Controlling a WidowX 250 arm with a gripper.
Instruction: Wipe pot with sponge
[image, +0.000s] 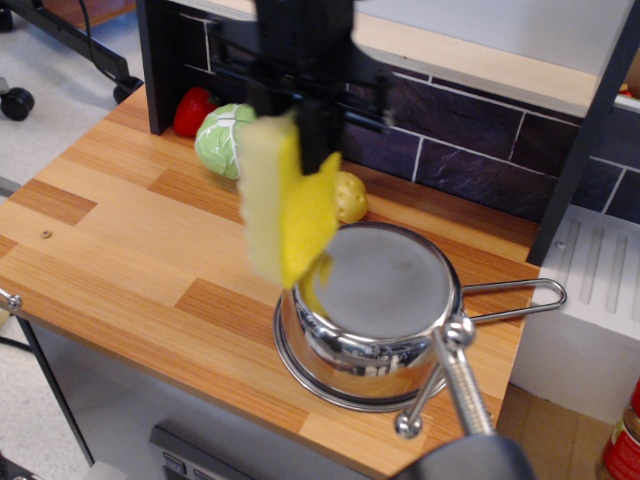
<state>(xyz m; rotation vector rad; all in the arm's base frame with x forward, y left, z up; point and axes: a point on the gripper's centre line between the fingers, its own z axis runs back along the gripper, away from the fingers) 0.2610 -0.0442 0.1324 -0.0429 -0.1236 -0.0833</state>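
Note:
The shiny steel pot (375, 315) stands upside down on the wooden counter, its flat bottom up and its wire-loop handle (515, 297) pointing right. My black gripper (310, 125) is shut on the top of the yellow sponge (285, 205). The sponge hangs tilted in the air, its lower end just above the pot's left edge. I cannot tell whether it touches the pot. The sponge is motion-blurred.
A small yellow potato (349, 195) lies behind the pot, partly hidden by the sponge. A green cabbage (222, 140) and a red vegetable (193, 110) sit at the back left by the tiled wall. A metal clamp (455, 375) juts up at the front right.

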